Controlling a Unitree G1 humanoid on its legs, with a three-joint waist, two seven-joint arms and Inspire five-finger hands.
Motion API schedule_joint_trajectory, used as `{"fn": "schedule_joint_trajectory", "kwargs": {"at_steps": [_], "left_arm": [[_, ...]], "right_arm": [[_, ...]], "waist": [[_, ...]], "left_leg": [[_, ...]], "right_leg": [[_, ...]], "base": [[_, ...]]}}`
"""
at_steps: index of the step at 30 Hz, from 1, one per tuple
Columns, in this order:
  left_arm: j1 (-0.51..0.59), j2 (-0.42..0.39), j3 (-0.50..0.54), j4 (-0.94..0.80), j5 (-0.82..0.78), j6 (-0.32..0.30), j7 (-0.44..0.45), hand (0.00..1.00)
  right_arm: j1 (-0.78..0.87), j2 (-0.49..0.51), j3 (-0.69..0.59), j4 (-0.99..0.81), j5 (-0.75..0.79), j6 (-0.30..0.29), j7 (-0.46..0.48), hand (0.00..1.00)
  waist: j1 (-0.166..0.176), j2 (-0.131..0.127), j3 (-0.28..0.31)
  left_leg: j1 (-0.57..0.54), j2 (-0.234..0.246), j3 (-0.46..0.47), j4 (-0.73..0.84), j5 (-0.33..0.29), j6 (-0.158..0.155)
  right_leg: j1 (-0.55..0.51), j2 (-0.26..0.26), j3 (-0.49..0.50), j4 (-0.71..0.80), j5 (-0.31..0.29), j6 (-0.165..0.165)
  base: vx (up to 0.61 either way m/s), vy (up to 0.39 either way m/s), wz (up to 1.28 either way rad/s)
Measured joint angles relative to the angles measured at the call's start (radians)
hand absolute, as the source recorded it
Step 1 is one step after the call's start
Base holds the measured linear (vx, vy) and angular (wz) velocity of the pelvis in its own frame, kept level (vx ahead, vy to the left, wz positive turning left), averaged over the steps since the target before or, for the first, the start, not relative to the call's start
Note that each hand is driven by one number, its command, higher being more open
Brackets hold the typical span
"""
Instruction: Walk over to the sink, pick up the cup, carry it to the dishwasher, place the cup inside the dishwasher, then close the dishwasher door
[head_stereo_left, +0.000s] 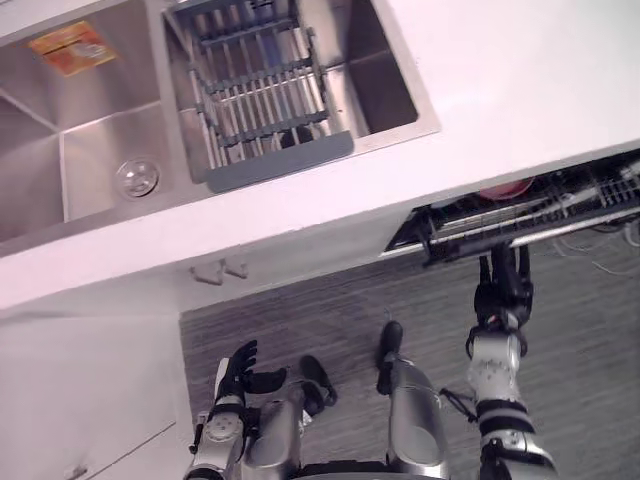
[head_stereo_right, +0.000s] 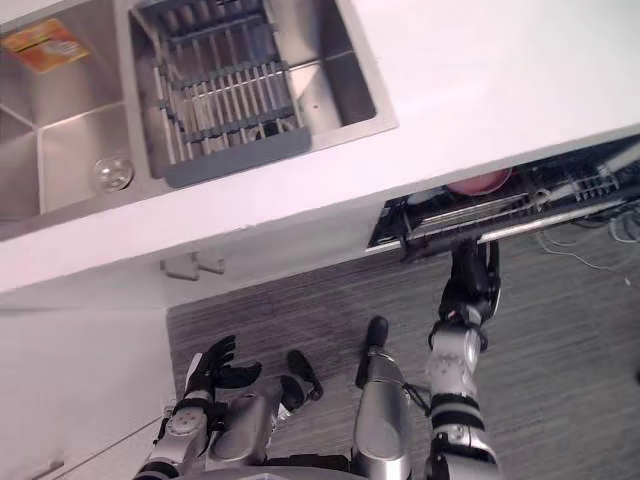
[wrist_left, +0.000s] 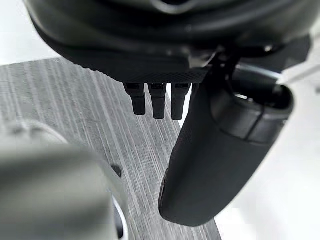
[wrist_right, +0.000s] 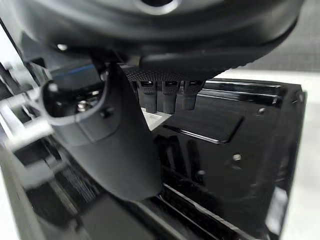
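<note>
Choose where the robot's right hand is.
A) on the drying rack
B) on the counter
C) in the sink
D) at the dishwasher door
D: the right hand reaches with straight fingers to the edge of the dishwasher door, which is partly open below the counter.

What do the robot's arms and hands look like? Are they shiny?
Yes! The left arm and right arm are shiny silver-grey, rounded tubes with dark bands at the joints. The left hand and right hand are dark, nearly black, with slim fingers, a thick rounded thumb and a bumpy, dotted palm edge.
</note>
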Motion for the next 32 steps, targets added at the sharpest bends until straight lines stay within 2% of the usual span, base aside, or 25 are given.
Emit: {"fn": "schedule_joint_trajectory", "kwargs": {"at_steps": [3,5,7,11,16,18,21,25,28,32], "left_arm": [[-0.002,0.004,-0.001,-0.014,0.000,-0.008,-0.006,0.90],[-0.004,0.009,-0.004,-0.014,0.000,-0.014,-0.005,0.90],[-0.016,0.022,-0.027,-0.014,0.000,-0.017,-0.007,0.90],[-0.024,0.026,-0.029,-0.013,0.000,-0.015,-0.006,0.90],[-0.021,0.025,-0.038,-0.008,0.000,-0.013,-0.007,0.90],[-0.013,0.028,-0.037,0.002,0.000,-0.007,-0.008,0.90],[0.017,0.038,-0.036,0.003,0.001,-0.003,-0.008,0.90],[0.036,0.041,-0.035,0.002,0.002,-0.003,-0.012,0.90],[0.057,0.057,-0.031,0.001,0.003,0.000,-0.027,0.90],[0.073,0.076,-0.014,0.001,0.003,0.002,-0.033,0.90]], "right_arm": [[-0.145,-0.105,0.048,0.135,-0.087,0.042,-0.018,0.90],[-0.177,-0.151,0.058,0.193,-0.143,0.054,-0.047,0.90],[-0.196,-0.227,0.091,0.251,-0.259,0.122,-0.053,0.90],[-0.190,-0.237,0.079,0.256,-0.368,0.170,-0.088,0.90],[-0.065,-0.225,0.090,0.154,-0.474,0.177,-0.071,0.90],[0.049,-0.217,0.114,0.093,-0.552,0.183,-0.035,0.90],[0.200,-0.136,0.158,0.057,-0.681,0.202,0.013,0.90],[0.350,-0.052,0.160,0.056,-0.799,0.206,0.037,0.90],[0.409,-0.017,0.160,0.089,-0.911,0.222,0.043,0.90],[0.420,-0.001,0.158,0.171,-0.999,0.230,0.043,0.90]], "waist": [[0.009,0.011,-0.001],[0.018,0.014,-0.002],[0.018,0.016,-0.003],[0.019,0.016,-0.003],[0.020,0.012,-0.010],[0.018,0.004,-0.033],[0.015,-0.032,-0.106],[0.013,-0.061,-0.180],[0.009,-0.086,-0.217],[0.003,-0.102,-0.241]], "left_leg": [[-0.014,-0.009,-0.026,-0.006,0.017,0.005],[-0.020,-0.008,-0.041,-0.007,0.023,0.004],[-0.038,-0.008,-0.065,-0.006,0.032,0.003],[-0.048,0.001,-0.103,-0.005,0.042,-0.008],[-0.030,0.008,-0.126,-0.025,0.054,-0.030],[-0.007,0.010,-0.141,-0.047,0.067,-0.031],[0.037,0.010,-0.161,-0.091,0.082,-0.042],[0.087,0.003,-0.196,-0.137,0.091,-0.051],[0.125,-0.009,-0.214,-0.183,0.108,-0.054],[0.156,-0.017,-0.230,-0.220,0.124,-0.058]], "right_leg": [[0.001,-0.009,-0.024,-0.001,0.002,-0.002],[0.008,-0.009,-0.039,-0.009,0.006,-0.005],[0.016,-0.009,-0.067,-0.024,0.016,-0.010],[0.050,0.001,-0.109,-0.062,0.027,-0.021],[0.088,0.017,-0.137,-0.094,0.024,-0.018],[0.116,0.025,-0.154,-0.104,0.022,-0.024],[0.159,0.036,-0.181,-0.115,0.002,-0.021],[0.226,0.041,-0.226,-0.142,-0.014,-0.009],[0.262,0.041,-0.248,-0.162,-0.019,-0.002],[0.296,0.042,-0.269,-0.180,-0.018,0.003]], "base": [[-0.01,-0.038,0.26],[-0.03,-0.049,0.23],[-0.06,-0.049,0.29],[-0.04,-0.056,0.28],[0.02,-0.061,0.13],[0.11,-0.085,0.17],[0.14,-0.083,0.19],[0.09,-0.037,0.26],[0.08,-0.007,0.23],[0.03,0.004,0.15]]}}
